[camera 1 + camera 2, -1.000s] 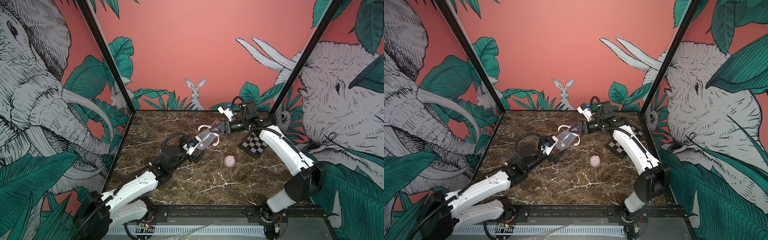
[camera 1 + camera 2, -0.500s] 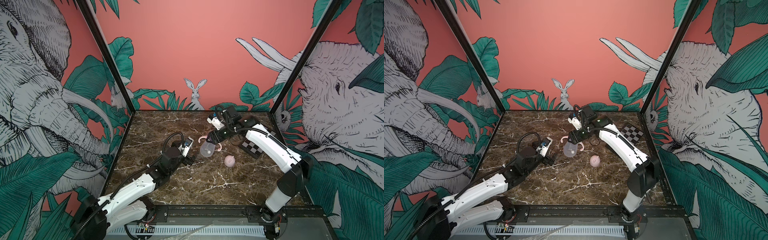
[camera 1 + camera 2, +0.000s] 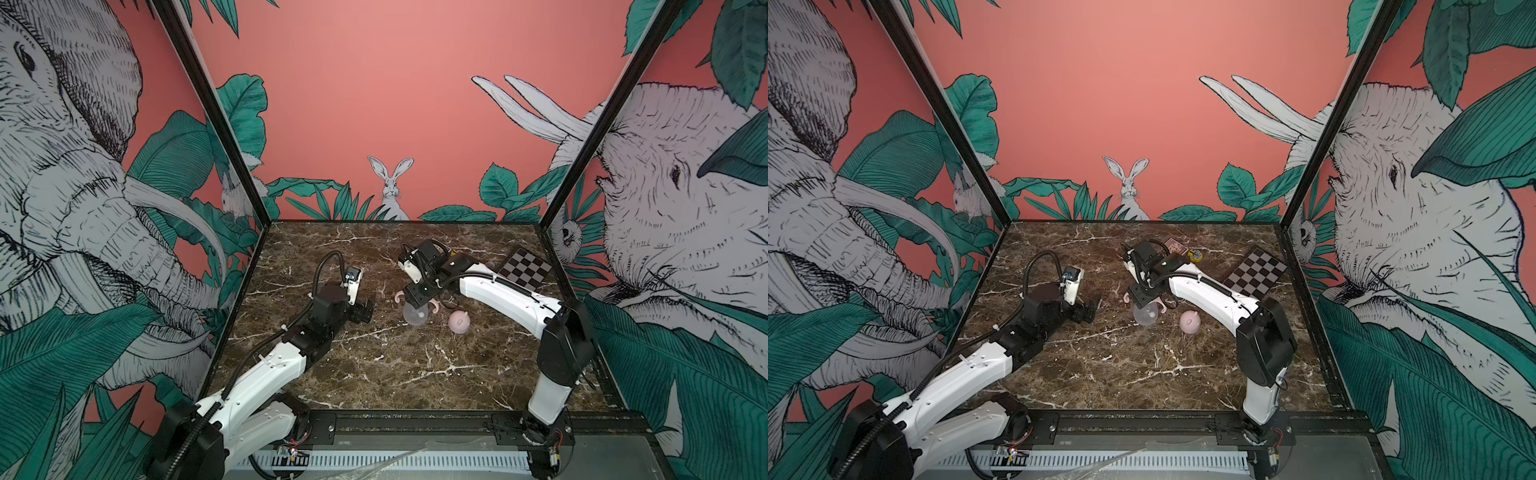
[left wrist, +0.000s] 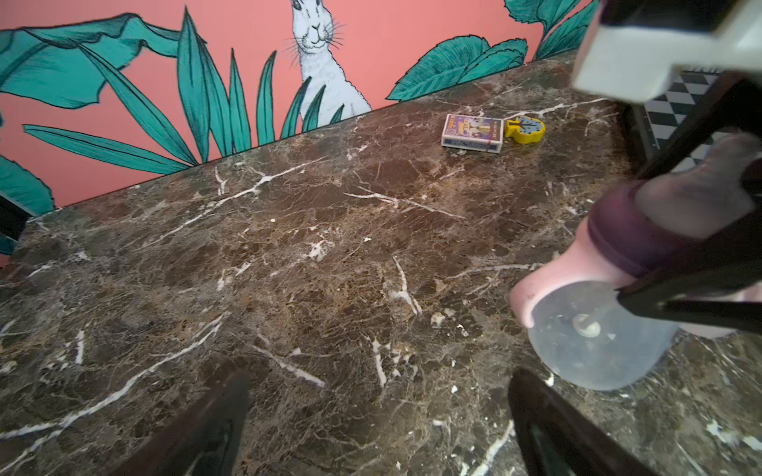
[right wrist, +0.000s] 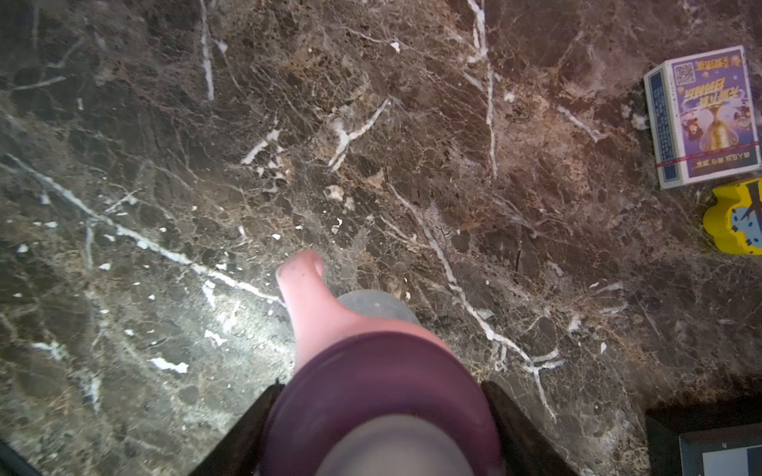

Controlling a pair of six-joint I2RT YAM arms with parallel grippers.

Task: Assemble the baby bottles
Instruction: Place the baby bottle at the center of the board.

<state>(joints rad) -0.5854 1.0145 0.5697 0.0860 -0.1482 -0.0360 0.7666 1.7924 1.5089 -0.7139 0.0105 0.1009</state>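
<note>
Right tool (image 5: 381,412) clamps small clear plastic bottle (image 3: 414,318) by purple collar (image 5: 371,371) — could slip, tip on table; left tool (image 4: 379,424) beside bottle — spread wide, empty.

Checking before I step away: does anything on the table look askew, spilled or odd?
Nothing looks spilled or damaged. The pink cap sits on the marble apart from the bottle, which the right end effector grips at its purple collar.

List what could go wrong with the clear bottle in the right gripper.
1. The right gripper grips the small clear plastic bottle only at its purple collar, which may slip.
2. The bottle is tilted; released so, it would likely topple.
3. The pink dome cap lies close; a swing could knock it.
</note>
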